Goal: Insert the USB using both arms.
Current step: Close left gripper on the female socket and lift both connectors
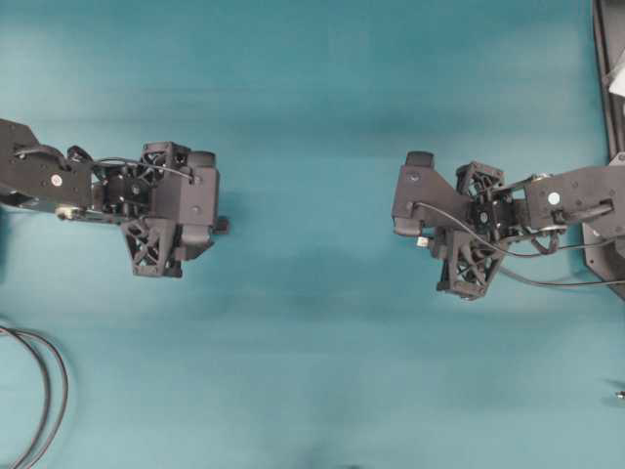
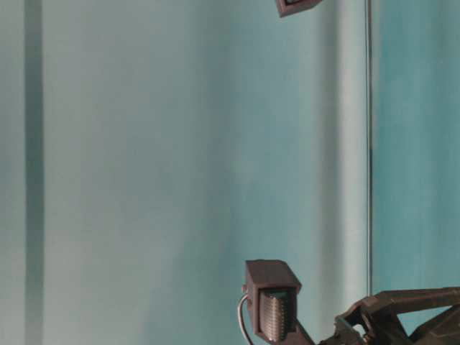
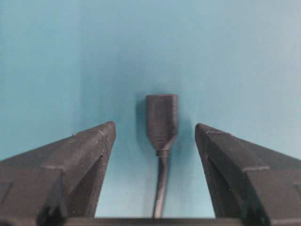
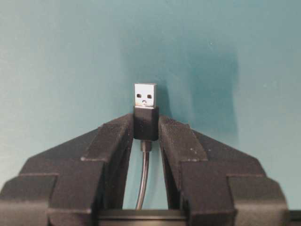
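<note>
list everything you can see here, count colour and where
USB: one, silvery tip on a dark housing, clamped between the right gripper's fingers
dark socket connector: one, dark grey, lying on the table between the left gripper's open fingers, untouched
looped cables: two, black, bottom left of the overhead view
table: one, teal, under everything
left gripper: one, black, open around the socket
right gripper: one, black, shut on the USB

Teal table [image 1: 312,98]; looped black cables [image 1: 44,391] at lower-left corner.
</note>
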`<state>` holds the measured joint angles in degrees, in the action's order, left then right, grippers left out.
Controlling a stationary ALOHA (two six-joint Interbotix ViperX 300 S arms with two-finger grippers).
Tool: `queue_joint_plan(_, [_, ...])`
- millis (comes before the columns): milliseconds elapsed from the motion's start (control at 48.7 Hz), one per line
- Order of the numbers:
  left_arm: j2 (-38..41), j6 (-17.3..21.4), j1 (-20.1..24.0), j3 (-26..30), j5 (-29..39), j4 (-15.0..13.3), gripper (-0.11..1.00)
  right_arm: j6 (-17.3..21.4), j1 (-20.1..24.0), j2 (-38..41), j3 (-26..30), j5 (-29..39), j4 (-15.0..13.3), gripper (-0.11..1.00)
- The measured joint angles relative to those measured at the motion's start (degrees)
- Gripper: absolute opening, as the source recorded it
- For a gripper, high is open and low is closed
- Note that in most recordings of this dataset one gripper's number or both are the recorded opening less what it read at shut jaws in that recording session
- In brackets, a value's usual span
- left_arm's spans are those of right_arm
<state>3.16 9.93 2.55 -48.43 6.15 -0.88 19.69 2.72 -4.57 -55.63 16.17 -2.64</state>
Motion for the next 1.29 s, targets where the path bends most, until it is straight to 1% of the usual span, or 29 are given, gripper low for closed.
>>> queue_joint_plan(123, [1.1, 0.0, -1.1, 0.4, 0.4, 0.0, 0.75, 0.0, 0.0, -0.1, 0.0, 0.0, 0.0, 0.24])
queue_joint_plan(185, [1.6, 0.1, -1.4, 1.1, 0.5, 0.0, 0.73, 0.0, 0.0, 0.0, 0.0, 0.0, 0.0, 0.24])
queue_joint_plan(514, [2.0, 0.4, -2.0, 1.5, 0.8, -0.2, 0.45, 0.0, 0.3, 0.0, 0.1, 0.0, 0.0, 0.24])
queue_joint_plan(575, [1.9, 0.8, -2.0, 1.2, 0.5, -0.2, 0.44, 0.0, 0.4, 0.0, 0.1, 0.0, 0.0, 0.24])
queue_joint_plan(637, [1.9, 0.9, -2.0, 1.1, 0.4, -0.2, 0.43, 0.0, 0.5, 0.0, 0.2, 0.0, -0.1, 0.21])
queue_joint_plan(781, [1.9, 1.4, -2.0, 1.0, 0.4, -0.2, 0.43, 0.0, 0.8, 0.0, 0.3, 0.0, -0.2, 0.21])
queue_joint_plan(884, [2.0, 2.1, -2.0, 1.1, 0.5, -0.2, 0.4, 0.0, 1.0, 0.1, 0.4, 0.0, -0.3, 0.21])
queue_joint_plan(1048, [1.8, 4.6, -2.0, 1.8, 2.6, -0.1, 0.33, 0.0, 1.1, 0.2, 0.5, 0.0, -0.3, 0.21])
queue_joint_plan(1151, [1.5, 6.7, -1.9, 2.5, 5.2, -0.1, 0.3, -0.2, 1.1, 0.1, 0.6, 0.0, -0.3, 0.21])
queue_joint_plan(1294, [-0.5, 10.1, -1.6, 2.2, 9.1, -0.1, 0.28, -0.1, 1.3, -0.9, 0.5, -0.1, -1.2, 0.21])
